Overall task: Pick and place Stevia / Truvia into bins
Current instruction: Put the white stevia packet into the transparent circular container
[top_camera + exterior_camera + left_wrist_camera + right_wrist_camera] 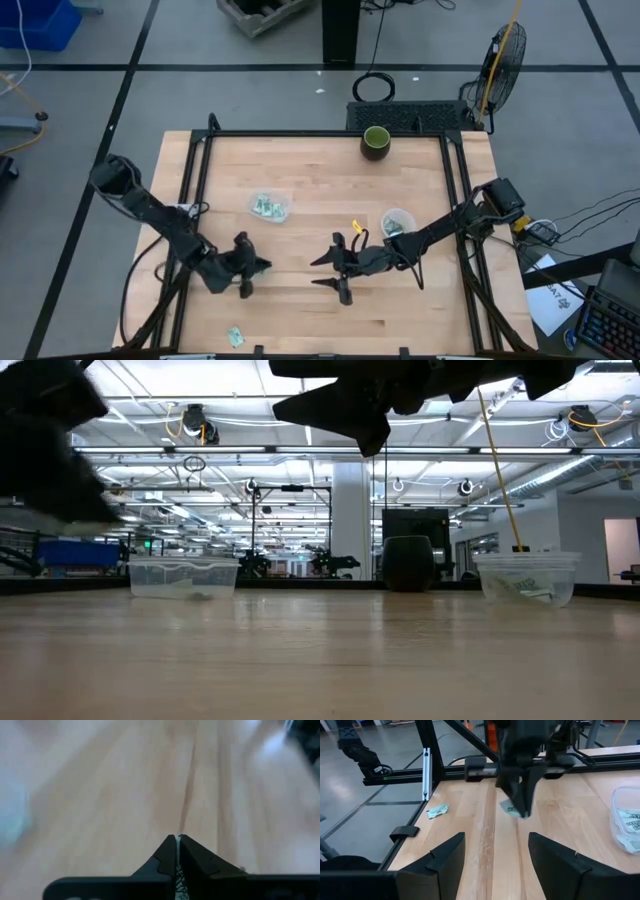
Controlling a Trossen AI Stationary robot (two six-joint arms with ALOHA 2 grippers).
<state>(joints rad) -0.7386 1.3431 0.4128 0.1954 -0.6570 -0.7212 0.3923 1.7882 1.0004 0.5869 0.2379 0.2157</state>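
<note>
A pale green sachet (511, 808) is sitting pinched between the clenched fingertips of the left gripper (256, 266), its thin white edge (178, 870) showing in the seam where the two dark fingers are meeting; this gripper is hanging above the wooden table (320, 180), just short of the squarish clear bin (271, 207), toward the table's near edge. That bin is already holding several sachets, and well to its right the round clear bin (397, 222) is holding more. Between the two bins, slightly nearer the front, the right gripper (331, 272) is hovering with its jaws spread wide and nothing in them. One loose sachet (235, 336) is lying near the front edge, well apart from the squarish bin. A dark green cup (376, 141) is standing at the far edge. Bare board is stretching around both grippers; beyond the table, a concrete floor and a lit hall with ceiling lamps are showing.
</note>
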